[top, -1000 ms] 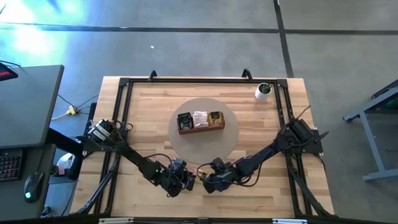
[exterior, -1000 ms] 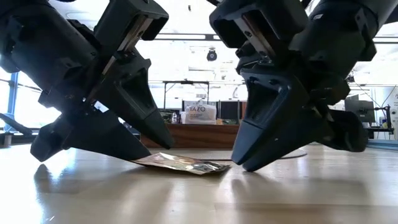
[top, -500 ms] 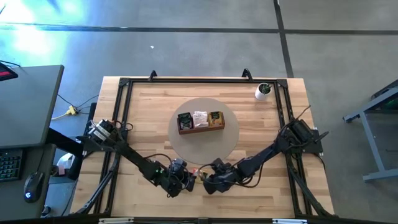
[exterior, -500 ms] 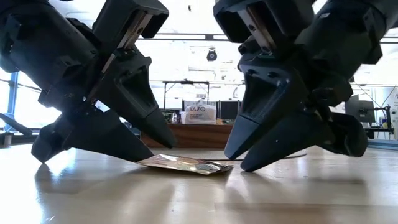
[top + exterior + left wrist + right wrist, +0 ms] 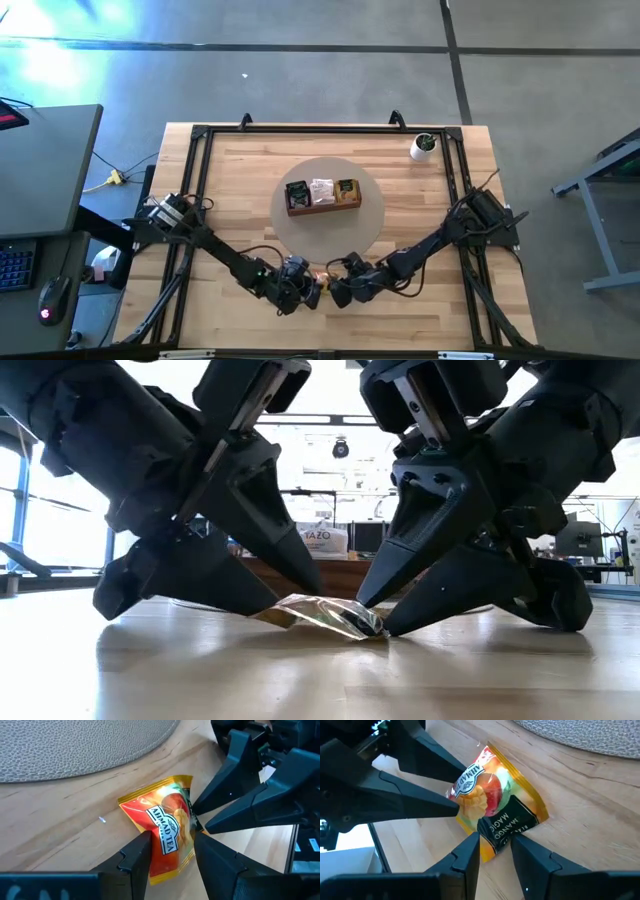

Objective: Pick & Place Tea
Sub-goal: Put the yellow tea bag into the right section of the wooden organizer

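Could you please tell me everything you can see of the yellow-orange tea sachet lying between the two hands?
The tea sachet is a glossy foil packet, yellow-edged with an orange-red fruit picture, white AHMAD TEA lettering and a black band. It lies crumpled and partly lifted on the wooden table, just off the round mat, with both hands' fingertips straddling its opposite ends.

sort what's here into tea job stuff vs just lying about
Job: yellow-orange tea sachet between both grippers, left gripper, right gripper, wooden tray with sachets.
Lying about: white cup, round grey mat.
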Controlling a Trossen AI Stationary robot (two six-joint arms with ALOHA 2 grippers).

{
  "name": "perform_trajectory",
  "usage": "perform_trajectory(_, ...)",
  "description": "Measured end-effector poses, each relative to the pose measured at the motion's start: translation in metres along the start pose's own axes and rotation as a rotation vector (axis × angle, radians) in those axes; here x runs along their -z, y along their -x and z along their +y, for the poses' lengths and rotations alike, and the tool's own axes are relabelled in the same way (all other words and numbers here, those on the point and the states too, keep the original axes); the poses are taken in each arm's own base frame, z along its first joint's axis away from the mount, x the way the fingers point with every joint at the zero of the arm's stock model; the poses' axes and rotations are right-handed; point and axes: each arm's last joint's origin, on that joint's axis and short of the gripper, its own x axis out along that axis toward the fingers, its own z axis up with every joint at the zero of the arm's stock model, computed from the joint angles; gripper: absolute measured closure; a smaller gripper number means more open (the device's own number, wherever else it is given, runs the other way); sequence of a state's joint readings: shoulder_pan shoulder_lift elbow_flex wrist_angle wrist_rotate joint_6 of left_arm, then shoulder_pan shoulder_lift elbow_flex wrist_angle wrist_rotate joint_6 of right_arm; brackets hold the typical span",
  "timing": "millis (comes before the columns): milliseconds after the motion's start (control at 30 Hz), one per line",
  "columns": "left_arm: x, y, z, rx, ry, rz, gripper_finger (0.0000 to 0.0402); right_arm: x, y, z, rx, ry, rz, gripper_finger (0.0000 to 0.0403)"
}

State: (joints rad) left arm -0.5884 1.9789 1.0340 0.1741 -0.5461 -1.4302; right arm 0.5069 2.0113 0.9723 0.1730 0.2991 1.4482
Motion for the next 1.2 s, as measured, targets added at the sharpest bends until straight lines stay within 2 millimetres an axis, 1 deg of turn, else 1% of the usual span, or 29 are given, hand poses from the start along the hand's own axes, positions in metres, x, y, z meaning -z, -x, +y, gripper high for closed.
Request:
perform_trajectory(267,0.000,0.000,0.001,-0.008,-0.018,0.007,0.0252,0.001,0.000,0.000,-0.006,0.086,0.001,0.0292)
perform_trajectory(400,0.001,0.000,0.000,-0.001,-0.072,0.035,0.0252,0.004,0.001,0.000,-0.005,0.099,-0.005,0.0295)
perform_trajectory(600,-0.002,-0.001,-0.001,0.007,-0.063,0.044,0.0252,0.004,0.001,0.000,-0.006,0.141,-0.002,0.0302)
perform_trajectory(733,-0.008,-0.005,0.000,0.009,-0.048,0.072,0.0252,0.004,0.001,0.000,-0.009,0.157,-0.001,0.0304)
perform_trajectory(900,-0.023,-0.013,0.000,0.023,0.049,0.177,0.0252,0.005,0.001,0.001,-0.013,0.158,0.014,0.0304)
perform_trajectory(1000,-0.026,-0.015,0.001,0.020,0.056,0.169,0.0253,0.010,0.002,0.001,-0.022,0.154,0.044,0.0304)
perform_trajectory(1100,-0.026,-0.015,0.001,0.018,0.055,0.164,0.0267,0.013,0.003,0.002,-0.026,0.144,0.063,0.0304)
perform_trajectory(1200,-0.025,-0.015,0.001,0.014,0.052,0.162,0.0294,0.016,0.004,0.002,-0.029,0.163,0.068,0.0304)
